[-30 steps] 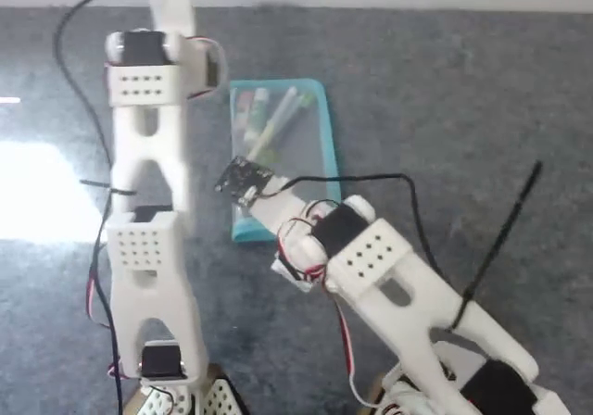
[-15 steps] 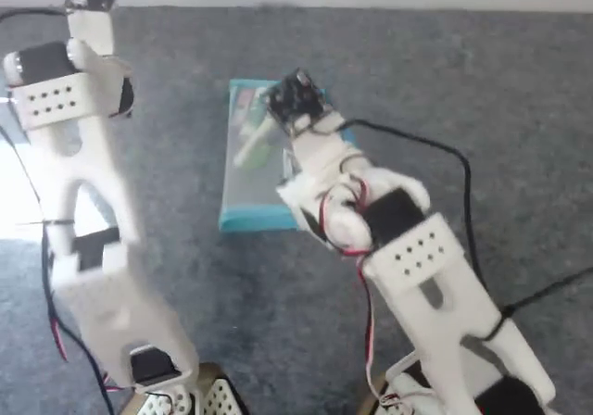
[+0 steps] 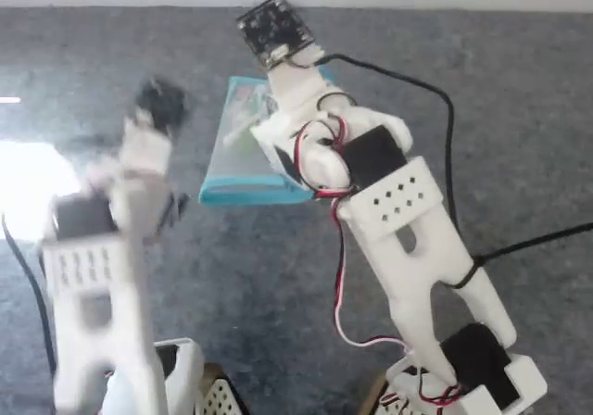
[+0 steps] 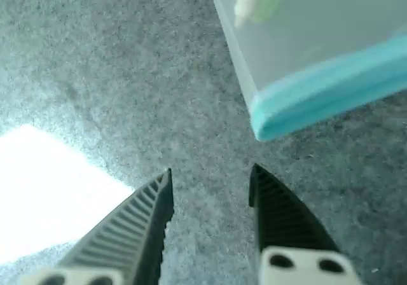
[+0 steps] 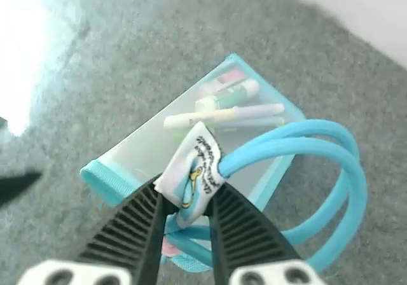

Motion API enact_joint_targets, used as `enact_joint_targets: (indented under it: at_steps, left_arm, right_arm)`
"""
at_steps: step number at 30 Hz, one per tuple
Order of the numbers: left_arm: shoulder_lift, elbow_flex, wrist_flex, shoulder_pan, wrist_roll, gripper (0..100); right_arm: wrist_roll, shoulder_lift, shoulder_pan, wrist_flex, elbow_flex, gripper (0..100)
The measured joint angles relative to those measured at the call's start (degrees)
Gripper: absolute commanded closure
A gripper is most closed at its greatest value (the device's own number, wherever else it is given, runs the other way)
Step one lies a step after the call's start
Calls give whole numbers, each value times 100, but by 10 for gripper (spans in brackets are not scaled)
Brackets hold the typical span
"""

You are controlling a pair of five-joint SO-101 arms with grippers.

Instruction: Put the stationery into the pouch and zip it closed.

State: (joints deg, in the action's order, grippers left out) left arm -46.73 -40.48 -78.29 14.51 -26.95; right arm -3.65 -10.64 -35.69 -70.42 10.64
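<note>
Right gripper (jaws clamped) pinches the white fabric pull tag above the translucent turquoise-edged pouch, which lies lengthwise near-to-far.

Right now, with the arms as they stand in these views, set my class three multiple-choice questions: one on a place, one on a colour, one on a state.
1. Where are the pens?
A inside the pouch
B lying outside it
C standing in a cup

2. What colour is the pouch's edging?
A red
B yellow
C light blue

3. The right gripper is:
A open
B shut on the white tag
C shut on a pen

Answers:
1 A, they show through the pouch's clear side.
2 C, the band along its edge is light blue.
3 B, both fingers press the tag on the blue loop.
</note>
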Motion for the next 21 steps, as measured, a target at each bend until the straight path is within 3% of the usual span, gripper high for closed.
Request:
enact_joint_targets:
  at_steps: [5,9,15,21]
  left_arm:
    - [-2154,-1345,422,-132,571,800]
    - [-3226,-1679,633,-835,1916,794]
    - [-3341,-1793,1618,-1776,2796,705]
    - [-3411,-2154,2435,-2462,3288,699]
  right_arm:
    - [220,0,264,-18,299,992]
    - [668,0,264,-18,299,992]
    - [976,0,202,-26,299,992]
    - [1002,0,158,-281,299,992]
